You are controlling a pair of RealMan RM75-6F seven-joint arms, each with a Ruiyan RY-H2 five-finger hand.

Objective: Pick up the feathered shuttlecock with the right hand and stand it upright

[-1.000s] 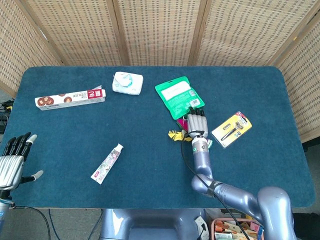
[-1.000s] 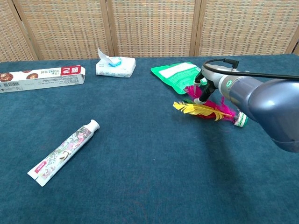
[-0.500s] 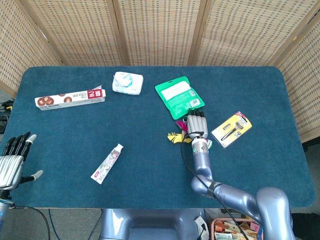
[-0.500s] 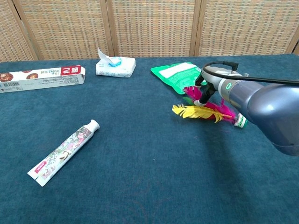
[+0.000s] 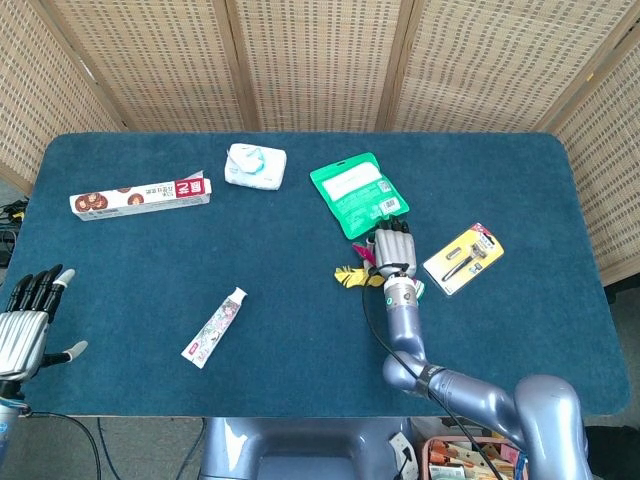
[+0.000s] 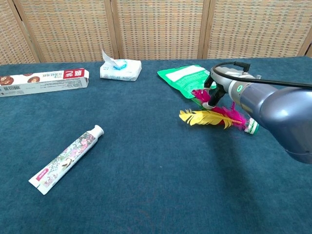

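Right hand parked right on top of the shuttlecock

The feathered shuttlecock [image 6: 214, 117] lies on its side on the blue table [image 5: 300, 330], feathers pointing left, just near of the green pouch [image 5: 356, 192]. The right hand [image 5: 394, 252] sits over it, fingers [image 6: 213, 101] down among the pink feathers; can't tell if it's actually gripping. Left hand [image 5: 28, 325] is way off at the near-left edge, fingers spread, holding nothing.

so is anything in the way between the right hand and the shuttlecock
Nothing visible is. The right hand is already directly over the shuttlecock, which lies on its side on the table, fingertips down among the feathers. The green pouch lies just behind, not between them. Whether the fingers have closed on it cannot be told.
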